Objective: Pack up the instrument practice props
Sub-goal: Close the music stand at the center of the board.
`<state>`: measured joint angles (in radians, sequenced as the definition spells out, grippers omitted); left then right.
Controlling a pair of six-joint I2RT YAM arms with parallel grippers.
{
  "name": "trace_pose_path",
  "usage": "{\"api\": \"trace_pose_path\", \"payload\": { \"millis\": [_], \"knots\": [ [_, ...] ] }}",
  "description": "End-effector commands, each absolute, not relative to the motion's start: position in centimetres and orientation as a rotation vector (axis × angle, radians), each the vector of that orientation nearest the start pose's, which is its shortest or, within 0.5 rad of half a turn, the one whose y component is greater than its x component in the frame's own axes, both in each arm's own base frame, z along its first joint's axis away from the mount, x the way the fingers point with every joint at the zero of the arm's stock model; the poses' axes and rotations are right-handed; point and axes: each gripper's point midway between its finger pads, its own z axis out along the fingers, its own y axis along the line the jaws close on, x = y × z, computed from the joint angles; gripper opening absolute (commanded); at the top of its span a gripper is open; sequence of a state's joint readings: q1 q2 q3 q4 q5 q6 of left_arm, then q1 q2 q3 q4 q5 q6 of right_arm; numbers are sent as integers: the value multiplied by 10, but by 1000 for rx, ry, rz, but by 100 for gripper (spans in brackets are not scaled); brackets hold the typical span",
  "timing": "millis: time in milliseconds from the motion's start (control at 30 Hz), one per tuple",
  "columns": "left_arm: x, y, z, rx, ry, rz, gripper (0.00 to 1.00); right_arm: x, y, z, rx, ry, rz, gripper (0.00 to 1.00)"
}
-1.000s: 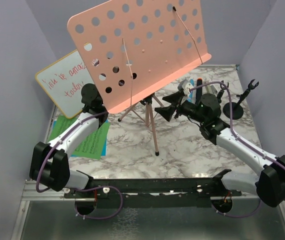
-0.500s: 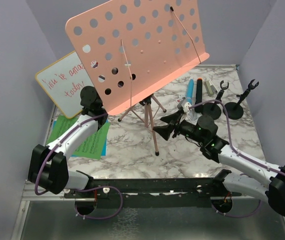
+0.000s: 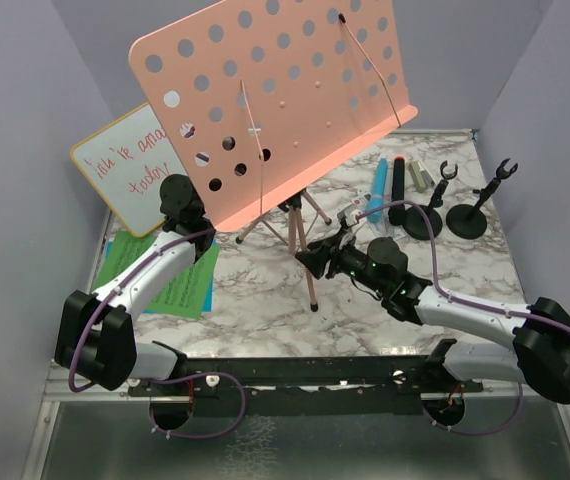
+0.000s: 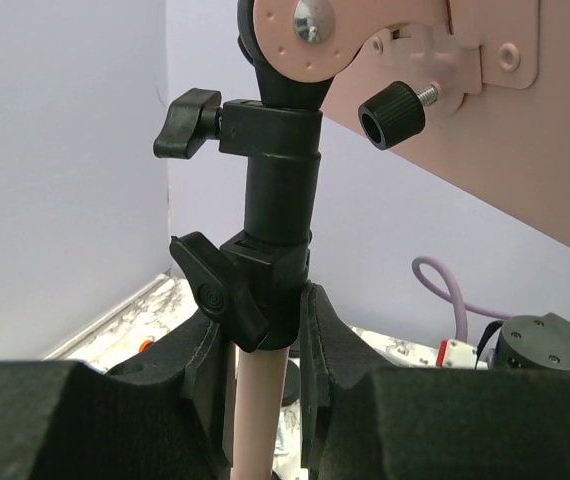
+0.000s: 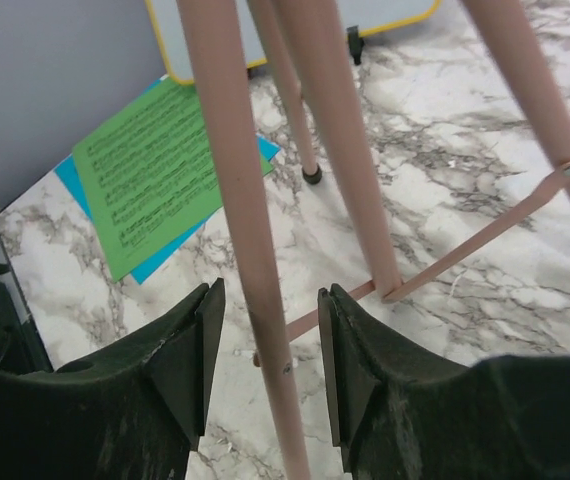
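Left wrist view: left gripper (image 4: 265, 345) jaws clamped on the pole of the pink tripod music holder (image 4: 261, 420), just under its black clamp collar.
Right wrist view: right gripper (image 5: 265, 350) jaws apart, one pink leg between them, a gap on either side.
Holder's place: one, standing mid-table (image 3: 365, 310), perforated tray tilted.
Mic holders (image 3: 423, 222) (image 3: 468, 220): two, upright, side by side at back right.
Microphones: two, blue microphone (image 3: 379, 185) and black microphone (image 3: 398, 185), lying together beside them.
Music sheets: two, green sheet (image 3: 180, 285) over blue sheet (image 5: 69, 172), at left.
Whiteboard (image 3: 125, 175): one, back left.
Pale grey rectangular block: one, near the black microphone.
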<state>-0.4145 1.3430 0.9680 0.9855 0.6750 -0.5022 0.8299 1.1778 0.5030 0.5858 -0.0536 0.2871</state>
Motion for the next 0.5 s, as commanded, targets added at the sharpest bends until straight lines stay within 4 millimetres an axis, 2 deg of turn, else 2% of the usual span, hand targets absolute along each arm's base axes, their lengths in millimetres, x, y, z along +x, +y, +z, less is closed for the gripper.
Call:
{"api": "trace_pose_path", "payload": {
  "millis": [0,100,200,333,400,467],
  "knots": [
    [328,-270,383,581,1139,-1104,0,252,320,206,-494,1615,923,47],
    [328,-270,383,582,1140,-1106,0,254,323,201,-498,1629,920,40],
    [326,-271,385,586,1135,-1110,0,256,324,205,-496,1606,919,23],
    [323,-270,389,590,1124,-1114,0,259,326,216,-514,1585,899,6],
    [320,-271,393,591,1119,-1125,0,260,326,224,-521,1556,894,2],
    [317,-272,396,592,1113,-1137,0,261,324,235,-522,1514,885,1]
  ]
}}
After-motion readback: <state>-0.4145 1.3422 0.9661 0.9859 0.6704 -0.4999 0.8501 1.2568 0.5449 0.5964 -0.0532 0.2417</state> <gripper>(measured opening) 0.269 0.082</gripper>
